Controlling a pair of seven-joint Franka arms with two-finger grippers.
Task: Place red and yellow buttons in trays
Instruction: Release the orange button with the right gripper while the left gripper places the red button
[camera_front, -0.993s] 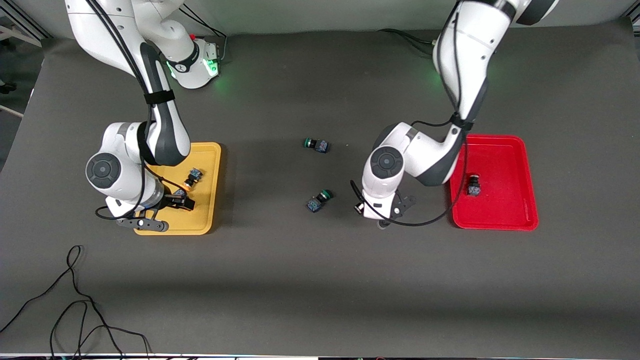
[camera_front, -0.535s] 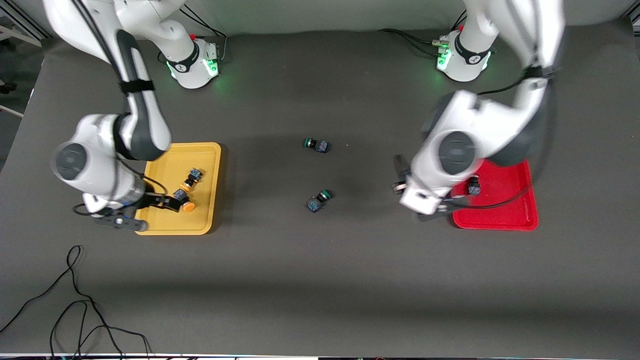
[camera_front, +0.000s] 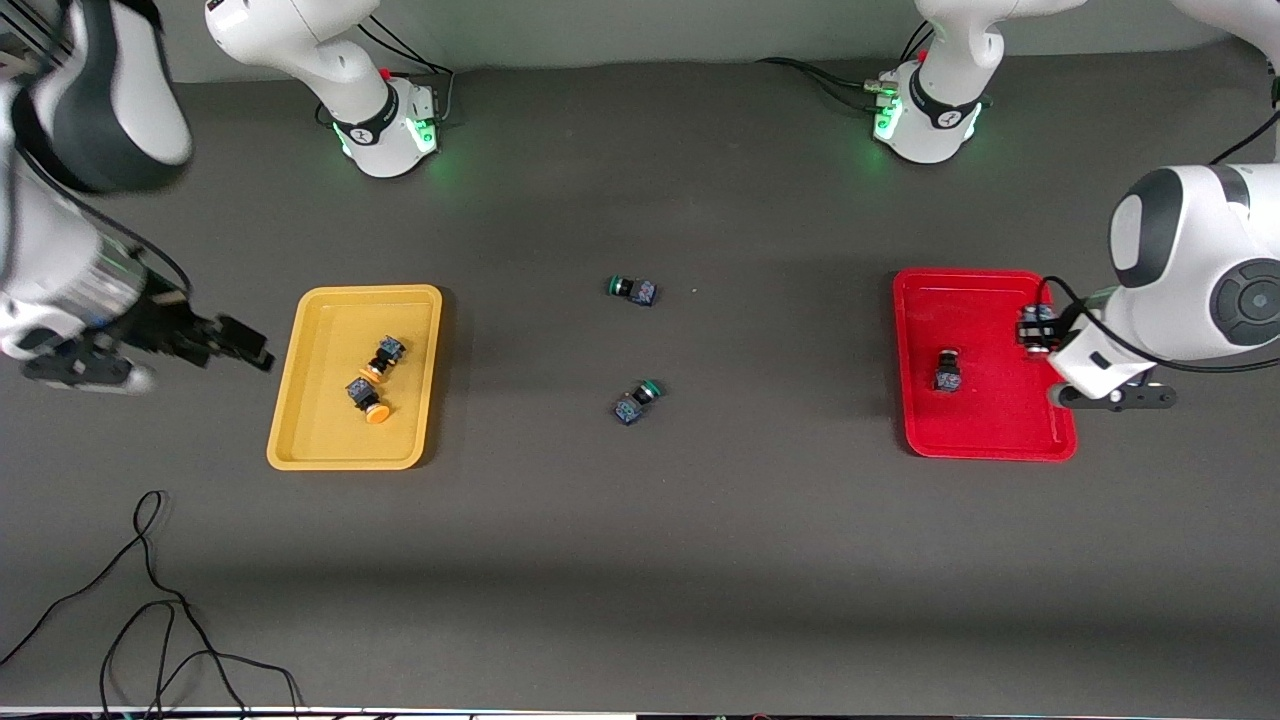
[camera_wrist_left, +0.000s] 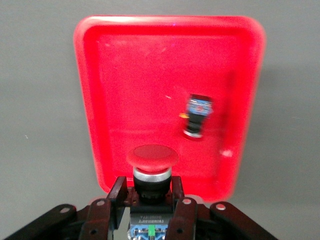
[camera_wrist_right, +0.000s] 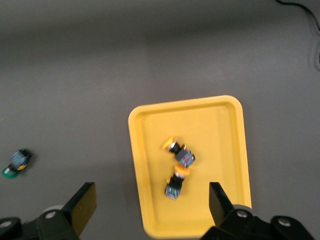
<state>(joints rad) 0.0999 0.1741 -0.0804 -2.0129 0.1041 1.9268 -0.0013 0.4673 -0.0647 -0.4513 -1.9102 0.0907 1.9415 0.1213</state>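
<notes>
The yellow tray (camera_front: 320, 420) holds two yellow-capped buttons (camera_front: 385, 355) (camera_front: 366, 400) lying side by side. My right gripper (camera_front: 240, 345) is open and empty, in the air just off the tray toward the right arm's end of the table. In the right wrist view the gripper (camera_wrist_right: 151, 200) looks down on the tray (camera_wrist_right: 220, 140) and both buttons (camera_wrist_right: 177, 150) (camera_wrist_right: 176, 182). The red tray (camera_front: 985, 420) holds one red button (camera_front: 947, 370). My left gripper (camera_front: 1035, 328) is shut on a second red button (camera_wrist_left: 151, 170) over that tray's rim (camera_wrist_left: 130, 90); the lying button (camera_wrist_left: 197, 116) also shows there.
Two green-capped buttons (camera_front: 633, 290) (camera_front: 637, 400) lie on the dark mat between the trays; one also shows in the right wrist view (camera_wrist_right: 17, 162). A loose black cable (camera_front: 150, 600) curls near the table's front corner at the right arm's end.
My right gripper let go of a yellow button in the yellow tray and drew away toward its end of the table. My left gripper carried a red button from mid-table to the red tray's edge.
</notes>
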